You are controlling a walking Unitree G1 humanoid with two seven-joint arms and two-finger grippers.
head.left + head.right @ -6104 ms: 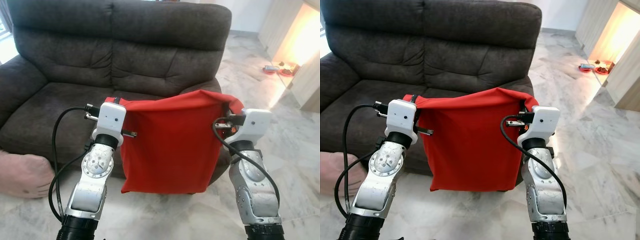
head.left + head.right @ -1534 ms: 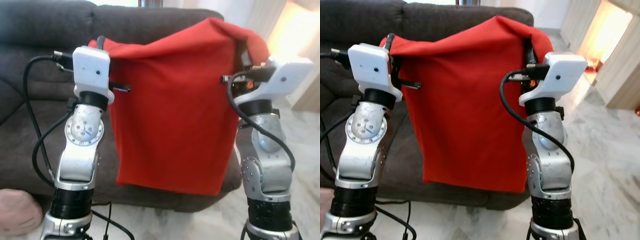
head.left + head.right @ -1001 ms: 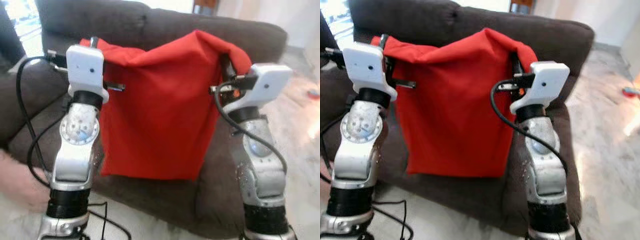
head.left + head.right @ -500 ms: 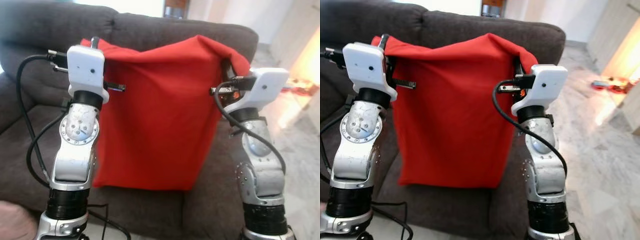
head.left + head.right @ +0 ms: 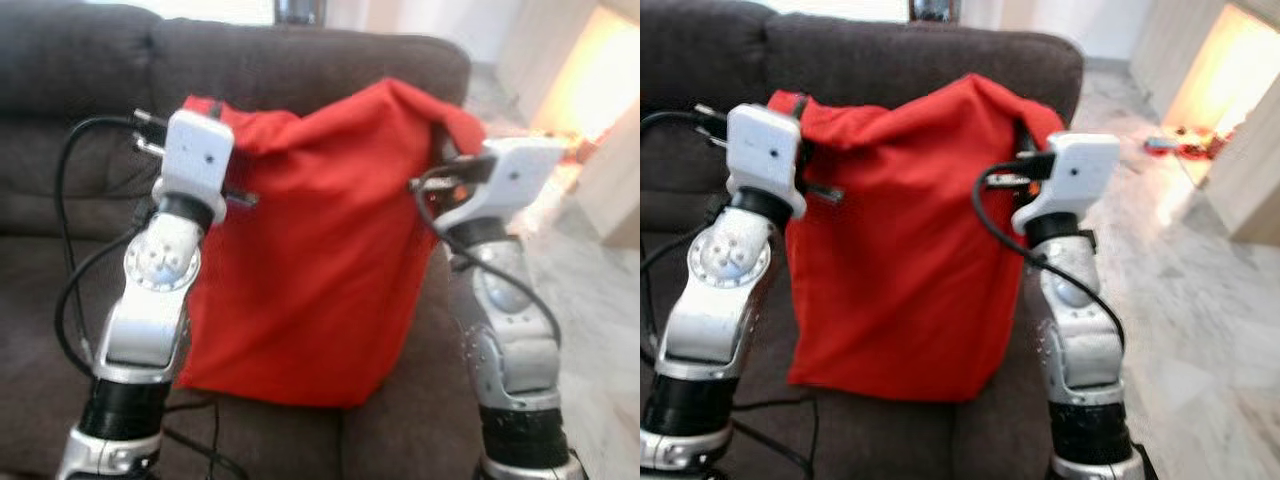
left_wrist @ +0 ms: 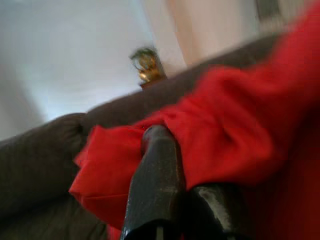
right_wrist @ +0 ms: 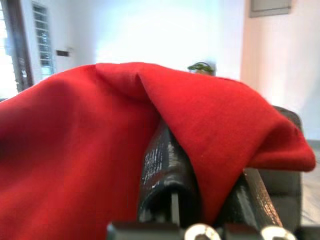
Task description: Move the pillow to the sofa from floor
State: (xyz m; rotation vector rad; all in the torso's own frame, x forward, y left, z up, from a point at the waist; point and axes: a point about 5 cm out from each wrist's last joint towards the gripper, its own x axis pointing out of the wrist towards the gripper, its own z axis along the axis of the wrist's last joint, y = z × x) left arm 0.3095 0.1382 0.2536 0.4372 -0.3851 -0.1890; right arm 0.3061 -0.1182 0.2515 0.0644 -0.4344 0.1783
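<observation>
Two grippers carry the load right now, one at each top corner of the red pillow, and I go across from my left.

On the left, my left gripper has its fingers clenched on the pillow's upper left corner; the wrist camera shows red fabric bunched around the black fingers, with the sofa's backrest behind. The silver left arm rises from the bottom of the head view, a black cable looping off its side.

In the middle, the pillow hangs between the two arms, held up in the air. Its lower edge sits in front of the dark brown sofa, above the seat cushion as far as I can judge, and I cannot tell whether it brushes the cushion yet.

On the right, my right gripper is closed on the upper right corner, the cloth folded over and pinched between its fingers. Beyond that arm lies pale marble floor.

By my reckoning the lift off the floor is done and I am standing at the sofa. What remains is to lower the pillow onto the seat and let go with both sides.
</observation>
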